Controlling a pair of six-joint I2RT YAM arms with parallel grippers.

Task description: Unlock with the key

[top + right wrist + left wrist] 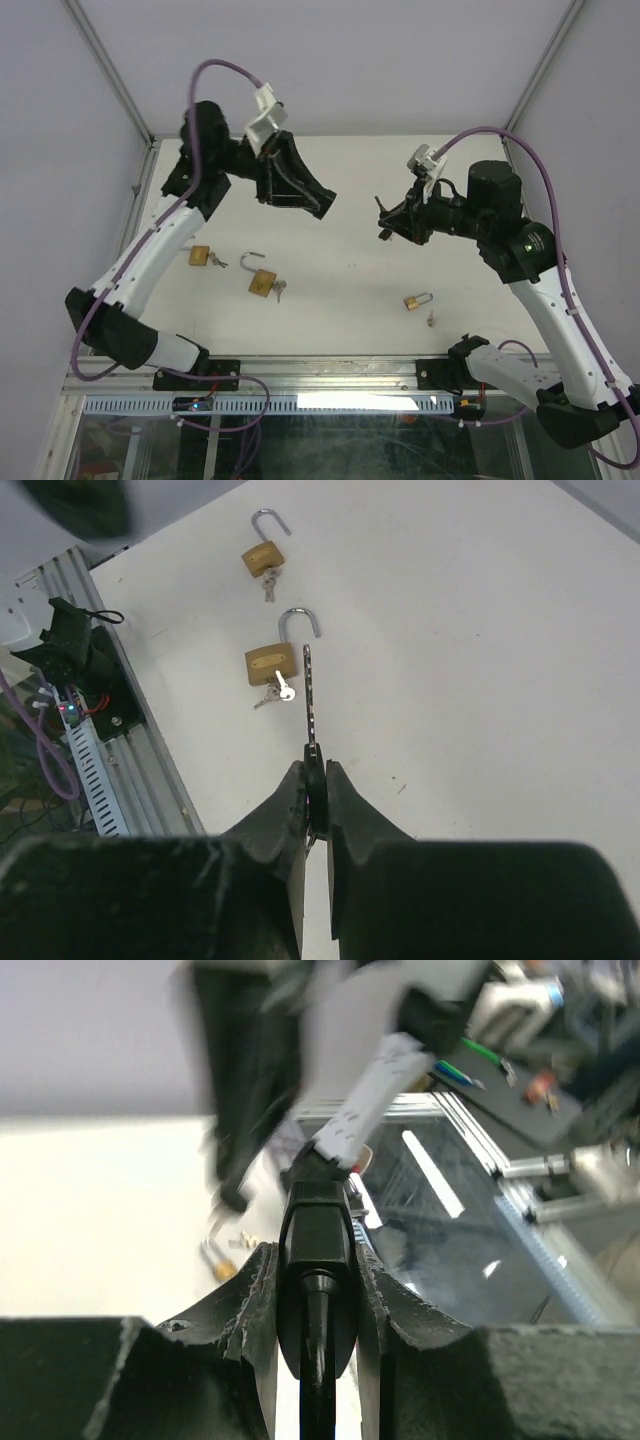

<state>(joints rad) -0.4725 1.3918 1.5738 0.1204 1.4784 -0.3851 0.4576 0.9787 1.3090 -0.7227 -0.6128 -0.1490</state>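
Padlocks lie in three spots on the white table [350,170]. The left padlock [199,256] and the middle padlock [262,282] both have their shackles swung open, and the middle one has small keys [279,290] hanging at its body. The right padlock [417,299] sits well apart from them, nearer the right arm. Its shackle looks to be down in the body, and a loose key [431,320] lies on the table just beside it, not touching.

The right gripper [384,222] hangs in the air above the middle of the table, clear of all three locks. Its wrist camera shows the fingers pinched narrow on a held key [310,695]. The head is clamped between the pads and the toothed blade sticks straight out past the tips, lined up in that view with the middle padlock below.

The left gripper [322,205] is raised over the middle of the table. Its fingers [258,1290] press on either side of a glossy black piece [316,1290]; what that is I cannot tell.
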